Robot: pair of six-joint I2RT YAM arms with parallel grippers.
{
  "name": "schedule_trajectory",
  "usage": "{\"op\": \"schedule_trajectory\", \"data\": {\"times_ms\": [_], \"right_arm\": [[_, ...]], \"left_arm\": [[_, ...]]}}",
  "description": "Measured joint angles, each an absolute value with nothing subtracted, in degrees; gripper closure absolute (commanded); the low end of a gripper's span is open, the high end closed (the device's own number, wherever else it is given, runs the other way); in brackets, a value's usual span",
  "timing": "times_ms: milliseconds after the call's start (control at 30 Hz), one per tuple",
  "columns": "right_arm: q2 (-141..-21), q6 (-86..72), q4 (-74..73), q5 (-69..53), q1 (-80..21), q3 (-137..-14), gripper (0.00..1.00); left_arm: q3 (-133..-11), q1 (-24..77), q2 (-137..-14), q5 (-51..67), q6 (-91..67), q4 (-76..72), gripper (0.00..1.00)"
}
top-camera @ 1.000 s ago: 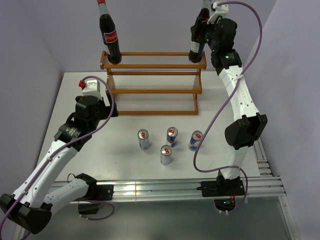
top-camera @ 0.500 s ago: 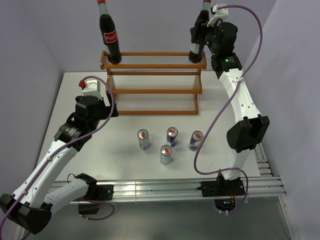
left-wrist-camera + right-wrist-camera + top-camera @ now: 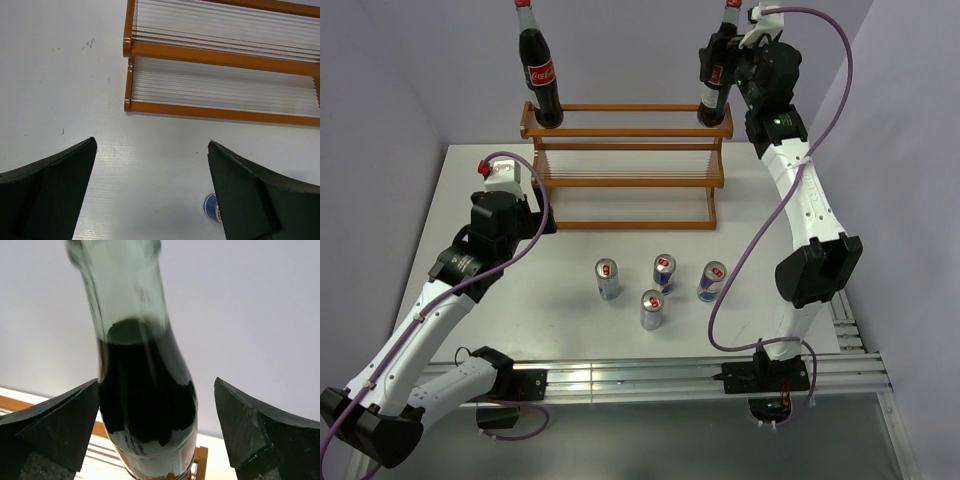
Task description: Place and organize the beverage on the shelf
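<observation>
The shelf (image 3: 620,145) stands at the back of the table. One cola bottle (image 3: 540,80) stands upright on the left end of its top tier. A second cola bottle (image 3: 713,90) stands on the right end. My right gripper (image 3: 722,62) is open around this second bottle (image 3: 145,405): the left finger sits close beside the glass and the right finger is well apart from it. Several blue-and-silver cans (image 3: 664,272) stand upright on the table in front of the shelf. My left gripper (image 3: 151,145) is open and empty, above the table by the shelf's (image 3: 200,52) front left corner.
A can top (image 3: 211,205) shows beside my left gripper's right finger. Grey walls close in the table at the back and on both sides. An aluminium rail (image 3: 650,375) carrying the arm bases runs along the near edge.
My right gripper's jaws have spread apart off the right cola bottle, which stays upright on the top tier. The left arm has not moved.
</observation>
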State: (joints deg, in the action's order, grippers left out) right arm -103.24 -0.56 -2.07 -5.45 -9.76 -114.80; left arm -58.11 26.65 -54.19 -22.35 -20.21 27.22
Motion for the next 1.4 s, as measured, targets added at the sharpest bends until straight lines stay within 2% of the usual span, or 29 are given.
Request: {"op": "schedule_trajectory", "data": {"times_ms": [333, 767, 933, 1200, 1400], "right_arm": [[-102.15, -0.56, -1.21, -4.8, -9.74, -115.13, 0.0], [-90.3, -1.32, -3.86, -6.07, -9.74, -110.08, 0.0], [-85.12, -5.17, -10.02, -6.92, -9.72, -106.98, 0.0], [-66.43, -13.89, -21.1, -13.93, -10.68, -85.36, 0.0], [-55.88, -15.4, -31.44, -6.5, -18.65, -74.72, 0.0]], "left_arm": [[-58.11, 26.65, -54.17, -22.35, -20.21, 27.24, 0.0], [-58.11, 26.65, -54.08, -23.44, -20.21, 27.29, 0.01], [-58.11, 26.63, -53.28, -24.36, -20.23, 27.29, 0.01], [-58.08, 26.44, -53.08, -26.0, -20.47, 27.24, 0.0], [-58.08, 26.22, -53.08, -27.42, -20.8, 27.24, 0.01]]}}
